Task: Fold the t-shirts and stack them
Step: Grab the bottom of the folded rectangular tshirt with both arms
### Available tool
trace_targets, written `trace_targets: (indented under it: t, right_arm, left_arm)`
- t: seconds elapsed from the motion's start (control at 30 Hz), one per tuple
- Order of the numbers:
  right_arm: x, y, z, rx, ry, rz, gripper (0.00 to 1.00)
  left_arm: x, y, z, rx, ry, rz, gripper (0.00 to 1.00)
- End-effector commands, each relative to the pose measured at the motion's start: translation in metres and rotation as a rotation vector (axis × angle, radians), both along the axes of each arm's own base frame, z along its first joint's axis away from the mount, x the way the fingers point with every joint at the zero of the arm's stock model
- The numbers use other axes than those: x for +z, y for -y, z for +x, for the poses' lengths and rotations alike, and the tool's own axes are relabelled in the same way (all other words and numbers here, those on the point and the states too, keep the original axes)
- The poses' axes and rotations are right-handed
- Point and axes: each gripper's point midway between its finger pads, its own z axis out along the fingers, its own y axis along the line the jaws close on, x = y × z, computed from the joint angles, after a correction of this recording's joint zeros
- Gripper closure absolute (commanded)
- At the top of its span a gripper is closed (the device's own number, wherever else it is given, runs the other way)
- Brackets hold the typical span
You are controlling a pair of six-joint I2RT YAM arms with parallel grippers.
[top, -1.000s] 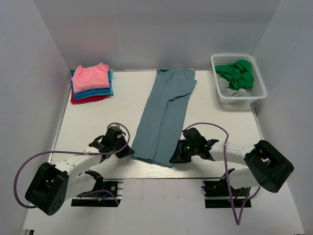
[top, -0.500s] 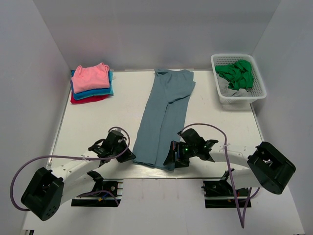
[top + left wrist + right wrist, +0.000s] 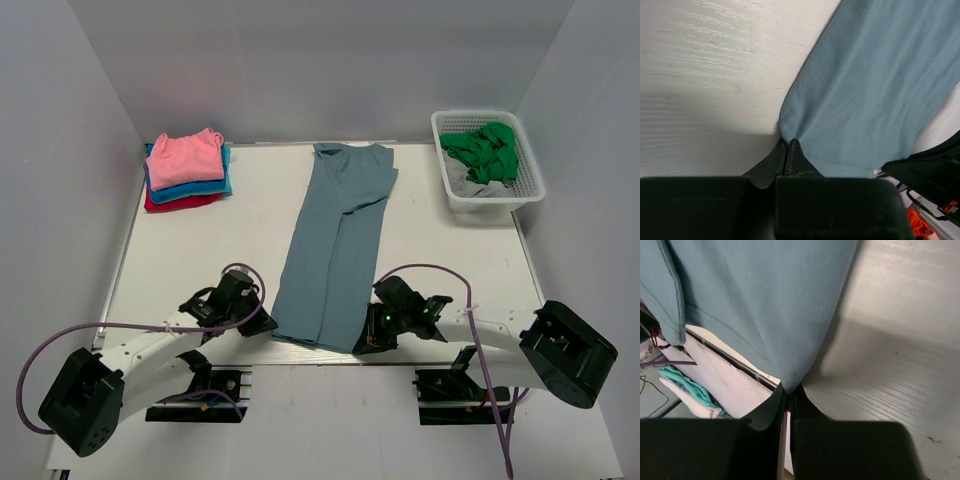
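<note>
Plain pale grey walls (image 3: pixel 320 60) enclose a white wood-grain tabletop (image 3: pixel 200 250) filling the frame's centre, evenly lit.

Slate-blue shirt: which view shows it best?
Top external: the whole slate-blue shirt shows, folded long and narrow. Left wrist shows only the corner pinched in the left gripper; right wrist, the corner in the right gripper.

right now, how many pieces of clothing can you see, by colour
slate-blue t-shirt: 1
pink t-shirt: 1
bright blue t-shirt: 1
red t-shirt: 1
green garment, in the white mesh basket: 1
grey garment, same basket: 1
total: 6
</note>
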Motion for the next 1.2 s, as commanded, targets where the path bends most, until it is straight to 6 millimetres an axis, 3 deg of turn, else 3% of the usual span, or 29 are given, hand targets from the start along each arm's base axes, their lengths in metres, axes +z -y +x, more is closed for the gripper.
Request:
trace_targets:
  t: [0.0, 0.2, 0.27, 0.33, 0.37, 0.4, 0.43, 0.5, 0.57, 0.6, 0.63, 0.67, 0.73, 0.77, 0.83, 0.9, 0.93, 0.97, 1.07, 1.1, 1.13, 1.17]
  right_arm:
    - [-0.012, 0.015, 0.004, -0.013, 0.04, -0.09, 1.0]
    - [0.011, -0.003, 0.019, 0.102, 0.141, -0.049, 1.0]
    - [0.027, -0.01, 0.037, 0.083, 0.205, -0.053, 1.0]
    - [0.023, 0.003, 0.038, 0.078, 0.178, -0.137, 1.0]
    - [0.033, -0.003, 0.052, 0.06, 0.219, -0.149, 1.0]
    - [0.031, 0.003, 0.053, 0.065, 0.202, -0.179, 1.0]
    - [0.043, -0.007, 0.061, 0.061, 0.215, -0.154, 1.0]
    - [0.04, -0.004, 0.063, 0.071, 0.182, -0.184, 1.0]
    - [0.054, -0.011, 0.079, 0.063, 0.206, -0.168, 1.0]
    - [0.056, -0.013, 0.084, 0.062, 0.203, -0.173, 1.0]
    - [0.058, -0.011, 0.092, 0.052, 0.209, -0.173, 1.0]
    - [0.061, -0.013, 0.097, 0.052, 0.202, -0.182, 1.0]
    - [0.075, -0.016, 0.116, 0.035, 0.237, -0.179, 1.0]
    - [0.086, -0.018, 0.127, 0.019, 0.246, -0.185, 1.0]
    - [0.085, -0.017, 0.138, 0.012, 0.24, -0.198, 1.0]
    - [0.094, -0.019, 0.154, -0.001, 0.248, -0.187, 1.0]
    - [0.095, -0.018, 0.158, -0.01, 0.25, -0.192, 1.0]
    - [0.101, -0.017, 0.165, -0.01, 0.265, -0.196, 1.0]
    - [0.11, -0.016, 0.187, -0.037, 0.284, -0.192, 1.0]
    - [0.113, -0.018, 0.198, -0.047, 0.282, -0.183, 1.0]
    - [0.114, -0.018, 0.202, -0.047, 0.285, -0.18, 1.0]
    - [0.113, -0.016, 0.209, -0.038, 0.293, -0.184, 1.0]
  left_arm:
    - [-0.018, -0.019, -0.021, -0.002, -0.079, 0.093, 1.0]
    - [0.014, -0.001, -0.009, -0.029, -0.049, 0.053, 1.0]
    - [0.02, -0.001, -0.003, -0.029, -0.034, 0.069, 1.0]
    - [0.034, 0.006, 0.008, -0.04, -0.011, 0.061, 1.0]
    - [0.038, 0.01, 0.011, -0.057, -0.008, 0.057, 1.0]
    - [0.046, 0.016, 0.02, -0.065, -0.007, 0.062, 1.0]
    - [0.047, 0.017, 0.021, -0.076, -0.021, 0.08, 1.0]
    - [0.065, 0.026, 0.037, -0.079, -0.008, 0.089, 1.0]
    - [0.062, 0.022, 0.043, -0.082, -0.043, 0.168, 1.0]
    - [0.078, 0.029, 0.057, -0.074, -0.012, 0.16, 1.0]
    - [0.074, 0.029, 0.064, -0.084, -0.029, 0.184, 1.0]
    - [0.088, 0.034, 0.075, -0.081, -0.012, 0.177, 1.0]
    - [0.093, 0.031, 0.092, -0.055, 0.006, 0.224, 1.0]
    - [0.107, 0.036, 0.106, -0.043, 0.039, 0.221, 1.0]
    - [0.102, 0.04, 0.119, -0.062, 0.036, 0.262, 1.0]
    - [0.115, 0.048, 0.139, -0.077, 0.076, 0.279, 1.0]
    - [0.105, 0.05, 0.145, -0.076, 0.048, 0.311, 1.0]
    - [0.117, 0.056, 0.16, -0.074, 0.084, 0.313, 1.0]
    - [0.12, 0.064, 0.19, -0.08, 0.102, 0.353, 1.0]
    - [0.134, 0.073, 0.203, -0.086, 0.137, 0.339, 1.0]
    - [0.135, 0.072, 0.214, -0.077, 0.149, 0.346, 1.0]
    - [0.125, 0.075, 0.22, -0.096, 0.131, 0.368, 1.0]
